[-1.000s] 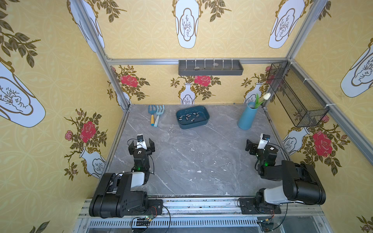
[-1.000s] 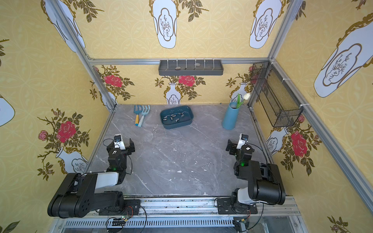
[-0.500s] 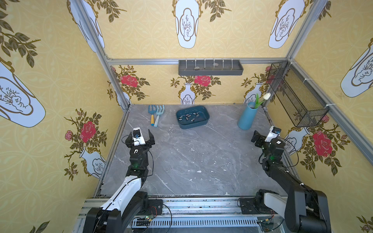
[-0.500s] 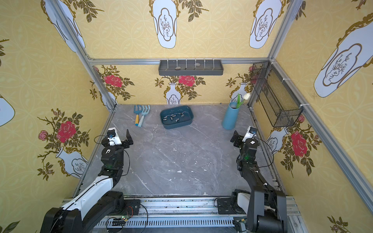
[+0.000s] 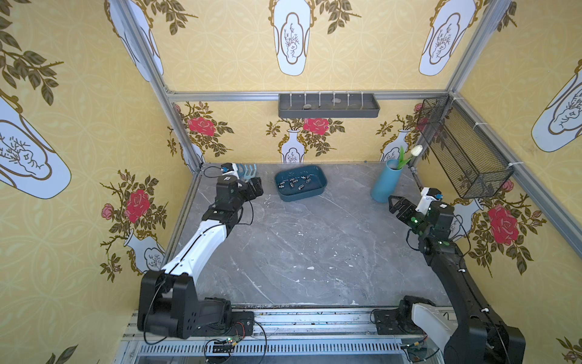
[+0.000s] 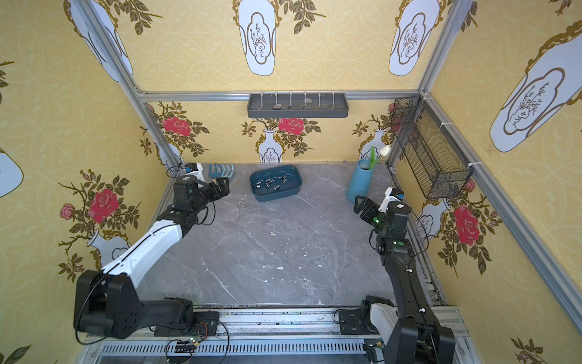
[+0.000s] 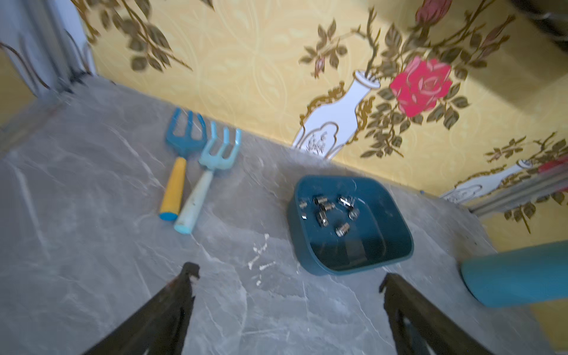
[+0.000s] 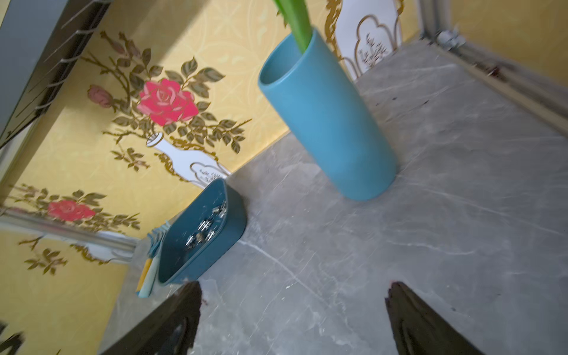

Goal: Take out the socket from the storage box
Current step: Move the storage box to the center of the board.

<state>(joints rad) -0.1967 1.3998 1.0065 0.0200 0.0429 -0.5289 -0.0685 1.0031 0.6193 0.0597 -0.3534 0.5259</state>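
One storage box (image 5: 302, 197) holding about seven sockets (image 7: 321, 217), two garden forks (image 7: 184, 144), one vase (image 5: 385, 182), one tulip (image 5: 416, 150).

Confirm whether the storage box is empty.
No, several small metal sockets lie loose on the floor of the storage box.

The storage box (image 5: 302, 196) is showing dark teal-blue, the sockets (image 7: 325, 212) glinting silver. The surface (image 5: 315, 252) is wearing grey marble veining with white flecks. The walls (image 5: 245, 63) are carrying yellow paper patterned with red roses and white vases. The vase (image 5: 385, 182) is showing light blue, its tulip (image 5: 416, 150) white on green. At eleven o'clock, the blue fork (image 7: 184, 138) is showing a yellow handle, the pale-blue fork (image 7: 219, 153) a white one.
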